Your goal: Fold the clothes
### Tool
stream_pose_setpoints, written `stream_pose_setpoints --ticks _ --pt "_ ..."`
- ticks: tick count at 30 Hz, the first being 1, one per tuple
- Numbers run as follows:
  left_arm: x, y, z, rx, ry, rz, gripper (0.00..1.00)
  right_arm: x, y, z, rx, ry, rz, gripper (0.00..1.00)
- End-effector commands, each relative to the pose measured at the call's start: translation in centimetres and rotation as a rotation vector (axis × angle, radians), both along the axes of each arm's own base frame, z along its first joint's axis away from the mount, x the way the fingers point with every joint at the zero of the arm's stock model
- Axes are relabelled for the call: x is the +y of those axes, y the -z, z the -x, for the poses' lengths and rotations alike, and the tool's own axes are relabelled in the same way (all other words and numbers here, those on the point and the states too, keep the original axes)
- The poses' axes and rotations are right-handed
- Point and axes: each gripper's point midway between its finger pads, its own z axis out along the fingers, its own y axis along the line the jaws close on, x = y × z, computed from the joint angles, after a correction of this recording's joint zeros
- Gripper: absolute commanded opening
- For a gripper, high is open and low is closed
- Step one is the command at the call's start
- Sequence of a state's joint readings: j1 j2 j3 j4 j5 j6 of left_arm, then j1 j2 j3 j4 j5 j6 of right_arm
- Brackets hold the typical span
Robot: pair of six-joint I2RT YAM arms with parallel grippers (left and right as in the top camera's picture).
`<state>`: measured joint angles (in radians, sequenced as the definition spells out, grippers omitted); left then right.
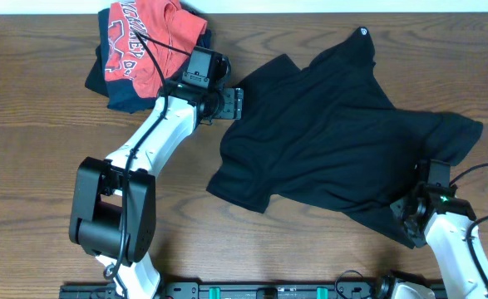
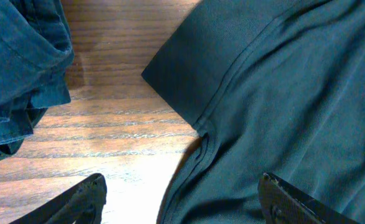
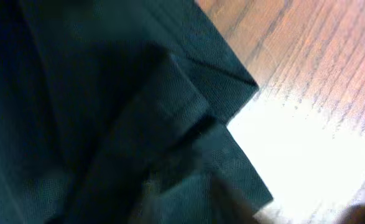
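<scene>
Brown wood-grain table (image 1: 36, 166) across the whole overhead view. Of the room, only a thin pale strip beyond the far edge and a black rail (image 1: 177, 291) along the near edge.

Near the far-left corner, a red shirt (image 1: 148, 37) with white lettering, heaped on a dark navy garment (image 1: 101, 76).

Spread rumpled from the table's middle toward the right edge: the black T-shirt (image 1: 335, 137), with its small white emblem (image 1: 362, 32) close to the far edge.

Left gripper (image 1: 232, 102) at the shirt's left sleeve, released, jaws wide. In the left wrist view, one fingertip (image 2: 89, 194) over bare wood and the other over black fabric, with the sleeve seam between them.

Right gripper (image 1: 411, 209) down on the shirt's near-right hem, toward the near-right corner. Right wrist view blurred and mostly folded black cloth; cannot tell whether clenched on it or not.
</scene>
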<state>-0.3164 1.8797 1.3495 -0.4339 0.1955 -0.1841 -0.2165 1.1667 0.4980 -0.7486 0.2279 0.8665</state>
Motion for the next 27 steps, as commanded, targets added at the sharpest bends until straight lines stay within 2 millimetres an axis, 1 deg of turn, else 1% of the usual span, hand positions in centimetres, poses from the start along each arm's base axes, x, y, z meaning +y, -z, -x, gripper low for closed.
stream_pose_setpoints --ticks 1,3,6,8,12,13,20,21,25,26,27 --pt "-0.2 -0.3 0.0 -0.005 -0.003 0.007 0.8 0.4 0.4 -0.3 0.015 -0.082 -0.008 0.09" --pt "-0.2 -0.3 -0.1 -0.005 -0.003 0.008 0.8 0.8 0.8 -0.5 0.025 -0.121 -0.029 0.09" --pt "-0.2 -0.3 -0.1 -0.005 -0.003 0.008 0.8 1.0 1.3 -0.1 0.06 -0.127 -0.044 0.09" --pt "-0.2 -0.3 0.0 -0.005 -0.003 0.007 0.8 1.0 1.8 0.2 0.084 -0.128 -0.051 0.13" --pt "-0.2 -0.3 -0.1 -0.005 -0.003 0.008 0.8 1.0 2.2 -0.2 0.086 -0.128 -0.055 0.36" --pt "-0.2 -0.3 -0.1 -0.005 -0.003 0.007 0.8 1.0 2.2 -0.4 0.081 -0.128 -0.054 0.4" --pt "-0.2 -0.3 -0.1 -0.007 -0.003 0.008 0.8 0.7 1.9 -1.4 0.041 -0.123 -0.046 0.55" --pt "-0.2 -0.3 -0.1 -0.008 -0.003 0.008 0.8 0.6 1.9 -1.6 0.03 -0.118 -0.044 0.57" --pt "-0.3 -0.5 -0.4 -0.02 -0.003 0.012 0.8 -0.4 1.7 -2.8 -0.027 -0.088 -0.027 0.57" --pt "-0.3 -0.5 -0.4 -0.022 -0.003 0.013 0.8 -0.6 1.6 -3.0 -0.041 -0.079 -0.026 0.56" --pt "-0.3 -0.5 -0.4 -0.023 -0.003 0.013 0.8 -0.8 1.6 -3.1 -0.05 -0.077 -0.027 0.52"
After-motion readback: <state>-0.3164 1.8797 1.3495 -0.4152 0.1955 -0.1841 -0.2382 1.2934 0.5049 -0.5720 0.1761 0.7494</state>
